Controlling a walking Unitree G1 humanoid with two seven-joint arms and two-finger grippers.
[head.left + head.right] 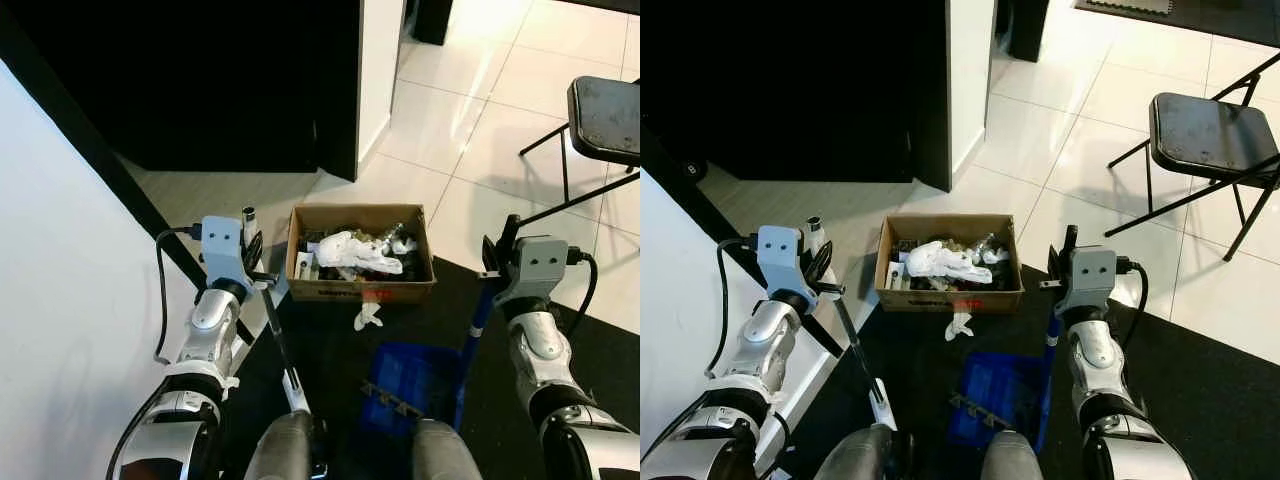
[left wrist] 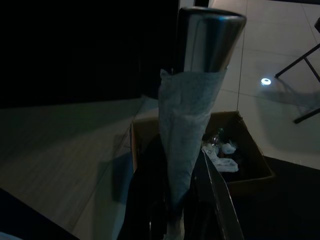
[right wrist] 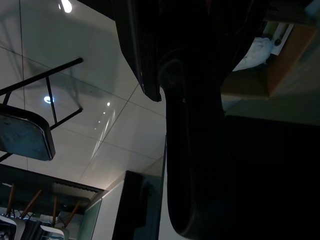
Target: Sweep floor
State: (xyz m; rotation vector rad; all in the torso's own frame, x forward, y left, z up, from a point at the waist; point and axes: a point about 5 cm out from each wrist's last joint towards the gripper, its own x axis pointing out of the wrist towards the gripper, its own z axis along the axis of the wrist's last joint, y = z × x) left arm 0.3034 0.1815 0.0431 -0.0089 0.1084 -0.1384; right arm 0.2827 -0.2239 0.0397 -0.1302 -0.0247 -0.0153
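Note:
My left gripper is shut on the top of a thin metal broom handle, which slants down between my legs. Its tape-wrapped upper end stands close in the left wrist view. My right gripper is shut on the upright blue handle of a blue dustpan resting on the black mat. A crumpled white scrap lies on the mat between the dustpan and a cardboard box. The box holds white paper and other rubbish.
A black cabinet stands behind the box, and a white panel runs along my left. A black folding chair stands on the pale tiles at the right. The black mat covers the floor around my feet.

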